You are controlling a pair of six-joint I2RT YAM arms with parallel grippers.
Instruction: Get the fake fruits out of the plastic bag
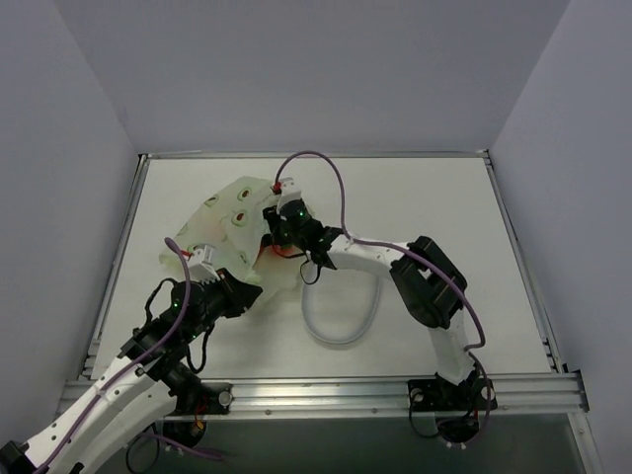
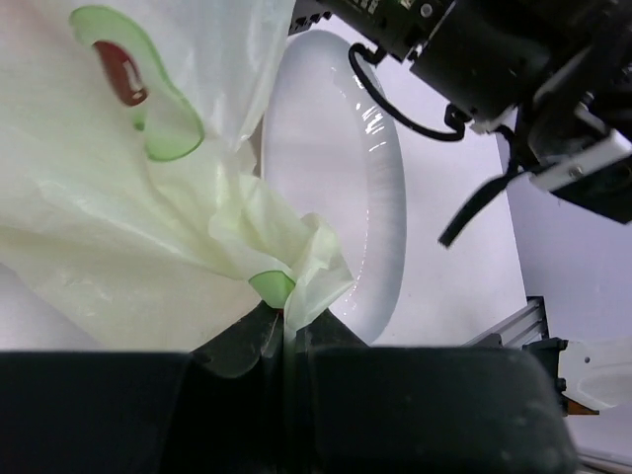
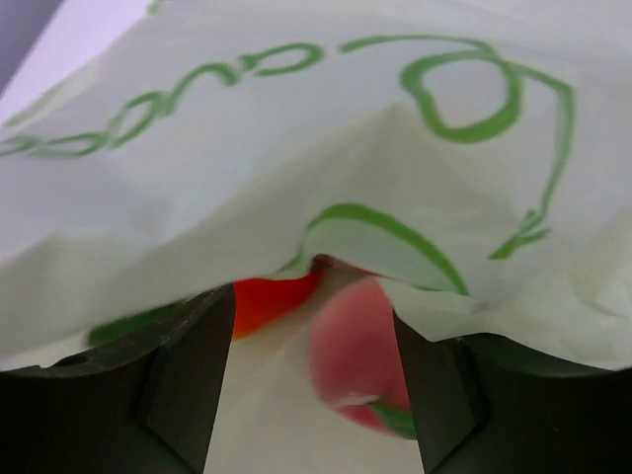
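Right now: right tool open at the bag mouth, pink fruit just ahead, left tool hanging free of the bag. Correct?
No. The left tool is not free: the left wrist view shows it shut on a gathered fold of the plastic bag. The rest holds: right tool open at the bag mouth, pink fruit just ahead.

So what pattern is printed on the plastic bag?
Green-outlined avocado halves with a red-brown pit on the pale yellow-green plastic bag, clearest in the left wrist view.

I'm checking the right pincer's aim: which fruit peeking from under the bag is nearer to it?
The pink fruit, large and low in view; the orange-red fruit lies farther back under the plastic bag.
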